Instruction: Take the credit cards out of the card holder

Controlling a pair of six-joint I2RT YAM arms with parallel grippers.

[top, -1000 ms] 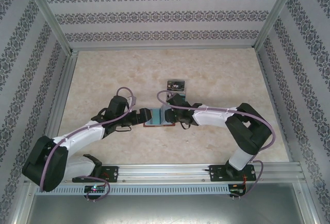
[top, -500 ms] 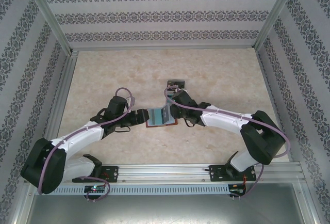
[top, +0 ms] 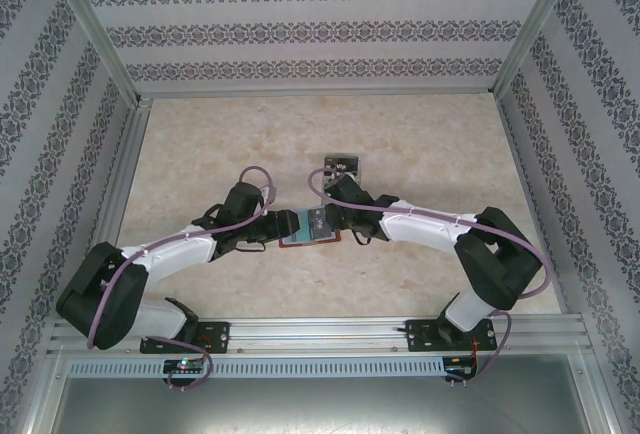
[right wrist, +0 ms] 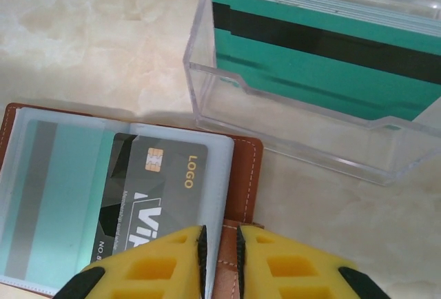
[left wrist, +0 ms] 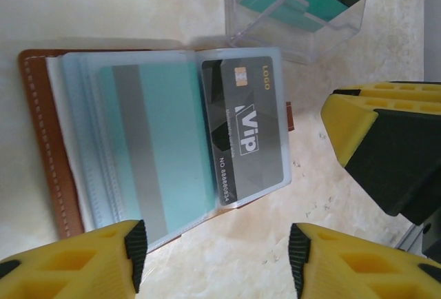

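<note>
The card holder [top: 303, 228] lies open on the table, brown leather [left wrist: 40, 154] edging its clear sleeves. A black VIP card [left wrist: 242, 130] sits in the right sleeve and a teal card [left wrist: 169, 154] in the left one. My left gripper [left wrist: 217, 254] is open just off the holder's near edge, one pad [left wrist: 136, 244] over the sleeve corner. My right gripper [right wrist: 220, 240] is partly open at the holder's right edge, its leather strap [right wrist: 244, 175] between the pads beside the VIP card [right wrist: 148, 192]. From above, both grippers [top: 283, 226] [top: 323, 220] meet at the holder.
A clear plastic box [right wrist: 310, 106] holding several teal cards with black stripes stands just beyond the holder [left wrist: 296, 9] [top: 340, 165]. Bare marble tabletop [top: 430, 154] surrounds them. Patterned walls and metal rails [top: 130, 174] enclose the table.
The left arm has pushed its gripper closer to the holder. The right arm has drawn in a little, and the sleeve that stood raised half a second ago lies flatter.
</note>
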